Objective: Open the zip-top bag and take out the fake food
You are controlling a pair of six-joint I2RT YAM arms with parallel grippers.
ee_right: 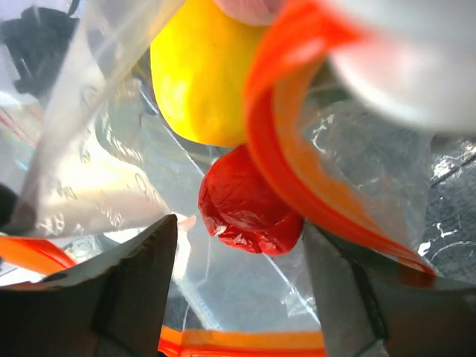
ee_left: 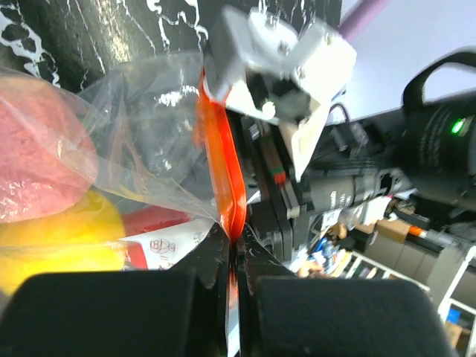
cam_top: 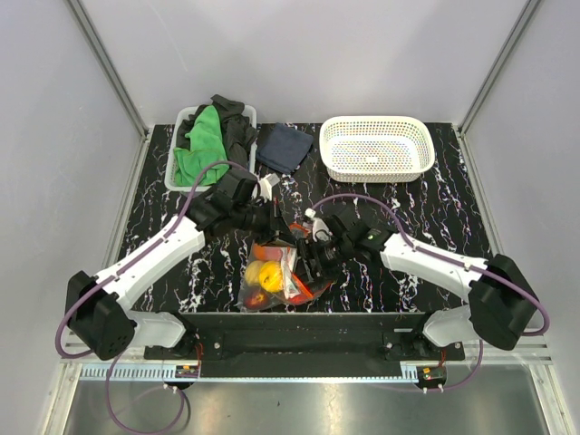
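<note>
L gripper (ee_left: 232, 259) clamps zip-top bag (ee_left: 149, 126) strip | R gripper (ee_right: 239, 291) spread at mouth

The two arms are crowding the near middle of the table (cam_top: 444, 213), meeting over the zip-top bag (cam_top: 272, 281). The left gripper (ee_left: 233, 253) is pinching the zip strip (ee_left: 222, 163), blocking that edge. The right gripper (ee_right: 239, 249) is standing spread at the bag's mouth, where a red piece (ee_right: 249, 204) and a yellow piece (ee_right: 201, 74) of fake food are filling the gap. Along the far side a bin of cloths (cam_top: 172, 174), a dark cloth (cam_top: 283, 147) and a white basket (cam_top: 337, 168) are taking up room; bare tabletop is lying between them and the arms.
</note>
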